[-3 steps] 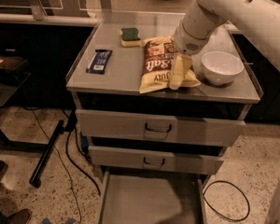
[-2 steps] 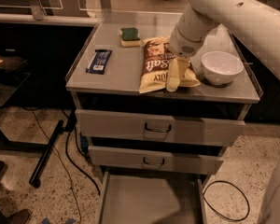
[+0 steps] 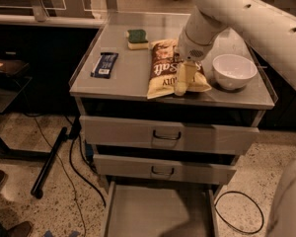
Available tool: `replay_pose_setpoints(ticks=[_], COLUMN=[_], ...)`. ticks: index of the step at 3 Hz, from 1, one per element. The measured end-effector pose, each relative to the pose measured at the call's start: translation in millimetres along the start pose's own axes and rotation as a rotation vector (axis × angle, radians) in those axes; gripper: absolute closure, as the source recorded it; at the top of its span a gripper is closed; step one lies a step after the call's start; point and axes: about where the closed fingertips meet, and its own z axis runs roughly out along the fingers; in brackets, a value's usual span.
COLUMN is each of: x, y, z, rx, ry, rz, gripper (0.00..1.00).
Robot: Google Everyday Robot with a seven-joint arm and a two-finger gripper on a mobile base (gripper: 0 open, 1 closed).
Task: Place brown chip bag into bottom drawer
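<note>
Grey top [image 3: 122,79] holds brown chip bag [image 3: 160,74] | gripper [image 3: 181,85] sits on it, can't tell if holding | you squeeze well before lifting.

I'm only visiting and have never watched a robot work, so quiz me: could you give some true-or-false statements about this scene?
1. The brown chip bag lies on the cabinet top. True.
2. The bottom drawer is shut. False: it is pulled open.
3. The gripper is down at the brown chip bag, next to the white bowl. True.
4. The green sponge sits inside the white bowl. False: it lies on the cabinet top, left of the bag's far end in the picture.
5. The blue wrapper bar is in the bottom drawer. False: it lies on the cabinet top, left of the bag in the picture.
</note>
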Motion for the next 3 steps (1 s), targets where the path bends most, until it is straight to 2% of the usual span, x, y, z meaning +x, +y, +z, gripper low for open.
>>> replay_pose_setpoints(ticks=[3], x=[0.0], y=[0.0], z=[0.1], rx=[0.0], ry=[0.0], rz=[0.0], gripper=[0.88])
